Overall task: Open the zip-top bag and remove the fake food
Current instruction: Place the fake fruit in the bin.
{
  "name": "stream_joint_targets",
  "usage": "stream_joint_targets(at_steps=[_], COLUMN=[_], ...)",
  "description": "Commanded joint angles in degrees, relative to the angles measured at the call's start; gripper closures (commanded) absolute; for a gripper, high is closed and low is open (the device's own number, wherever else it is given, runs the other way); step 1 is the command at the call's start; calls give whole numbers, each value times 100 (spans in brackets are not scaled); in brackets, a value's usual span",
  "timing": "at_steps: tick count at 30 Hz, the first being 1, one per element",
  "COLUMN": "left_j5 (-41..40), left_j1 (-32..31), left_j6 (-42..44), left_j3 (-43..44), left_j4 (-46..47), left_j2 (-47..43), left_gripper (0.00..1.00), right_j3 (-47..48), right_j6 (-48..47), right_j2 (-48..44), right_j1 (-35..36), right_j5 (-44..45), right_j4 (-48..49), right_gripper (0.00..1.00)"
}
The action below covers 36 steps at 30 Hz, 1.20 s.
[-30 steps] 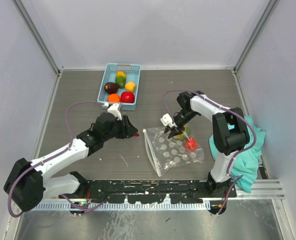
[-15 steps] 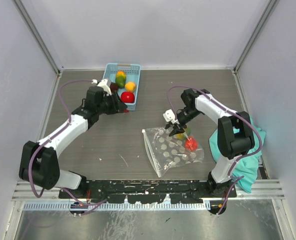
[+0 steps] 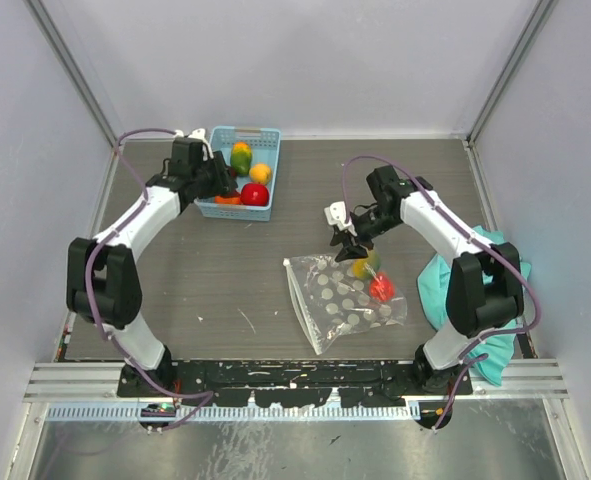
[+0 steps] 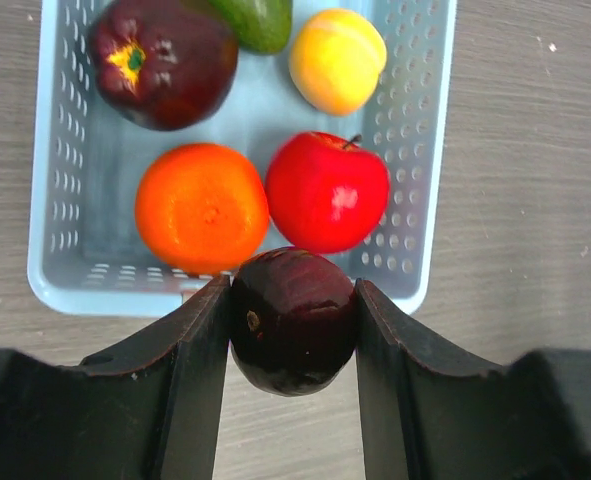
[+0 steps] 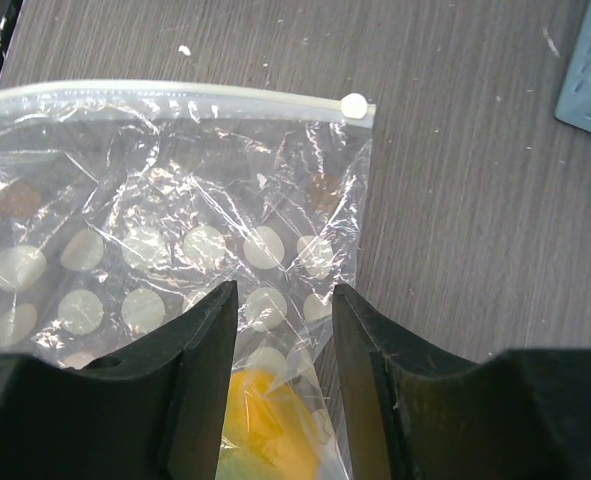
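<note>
Clear and dotted, the zip-top bag (image 3: 343, 300) lies right of centre on the desk (image 3: 225, 280), with red and yellow fake food (image 3: 380, 288) inside and bare desk to its left. The right end effector (image 5: 283, 300) hovers above the bag's far edge, jaws apart; its wrist view shows the zip strip (image 5: 175, 92) plainly. Toward the far-left corner, the left end effector (image 4: 293, 292) is clamped on a dark purple fruit (image 4: 293, 340) over the near rim of the basket (image 4: 420, 150).

One zip-top bag (image 3: 345, 300), one basket (image 4: 415, 150), one teal cloth (image 3: 495, 355), eight visible pieces of fake food (image 4: 327, 190)
</note>
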Motion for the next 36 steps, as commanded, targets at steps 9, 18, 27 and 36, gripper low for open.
stream_joint_targets(at_steps=[9, 18, 27, 36], left_j5=[-938, -1132, -1256, 327], left_j1=[176, 301, 407, 471], left_j6=[307, 310, 273, -692], left_j3=[1389, 1944, 2080, 1712], left_j4=[-1031, -1384, -1344, -1398], left_j2=[1037, 1517, 1329, 154], left_gripper=[83, 47, 2, 2], right_j3=[-427, -495, -492, -498], right_j6=[2031, 1937, 1916, 2013], right_j2=[-1045, -946, -895, -921], right_j1=[-5, -5, -11, -10], right_j5=[-317, -321, -277, -140], right_j4=[919, 875, 851, 807], right_gripper=[51, 51, 51, 50])
